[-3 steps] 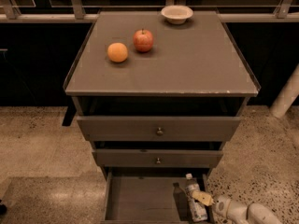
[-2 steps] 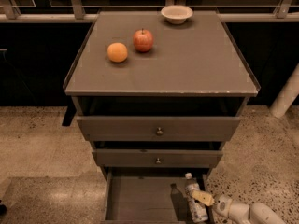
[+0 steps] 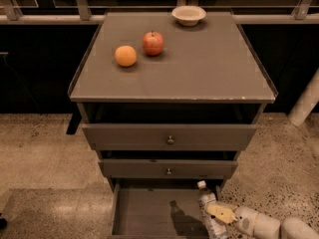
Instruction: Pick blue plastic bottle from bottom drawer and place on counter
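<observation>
The blue plastic bottle point(image 3: 206, 209) is held over the open bottom drawer point(image 3: 149, 213) along its right side, white cap pointing toward the cabinet. My gripper point(image 3: 221, 213) reaches in from the lower right and grips the bottle, raised above the drawer floor. Its white arm runs off the bottom right corner. The counter point(image 3: 199, 68) is the grey cabinet top above.
On the counter stand an orange point(image 3: 125, 56), a red apple point(image 3: 153, 43) and a white bowl point(image 3: 189, 15) at the back. The two upper knobbed drawers point(image 3: 169, 137) stand slightly out above the bottom drawer. A white pillar point(image 3: 306, 103) stands at the right.
The gripper has moved up. The dark shadow on the drawer floor has moved left. The bottle has risen with the gripper.
</observation>
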`<act>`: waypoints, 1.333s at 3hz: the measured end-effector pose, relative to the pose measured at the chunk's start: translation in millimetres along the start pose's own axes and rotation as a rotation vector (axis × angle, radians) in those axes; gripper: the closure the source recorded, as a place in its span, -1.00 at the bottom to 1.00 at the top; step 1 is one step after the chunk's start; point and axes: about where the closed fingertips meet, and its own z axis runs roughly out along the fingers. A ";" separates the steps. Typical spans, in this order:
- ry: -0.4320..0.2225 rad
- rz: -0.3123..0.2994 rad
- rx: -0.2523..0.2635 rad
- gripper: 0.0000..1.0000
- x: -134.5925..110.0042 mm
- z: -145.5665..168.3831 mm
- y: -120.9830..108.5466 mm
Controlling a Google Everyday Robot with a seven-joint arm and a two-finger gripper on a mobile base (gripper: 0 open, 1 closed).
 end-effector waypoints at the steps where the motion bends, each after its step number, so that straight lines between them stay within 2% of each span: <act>1: 0.030 -0.070 -0.002 1.00 -15.8 -15.5 56.2; 2: 0.040 -0.135 -0.007 1.00 -42.2 -24.7 96.1; 3: 0.041 -0.135 -0.007 1.00 -42.2 -24.7 96.1; 4: 0.092 -0.143 -0.046 1.00 -46.8 -24.4 101.7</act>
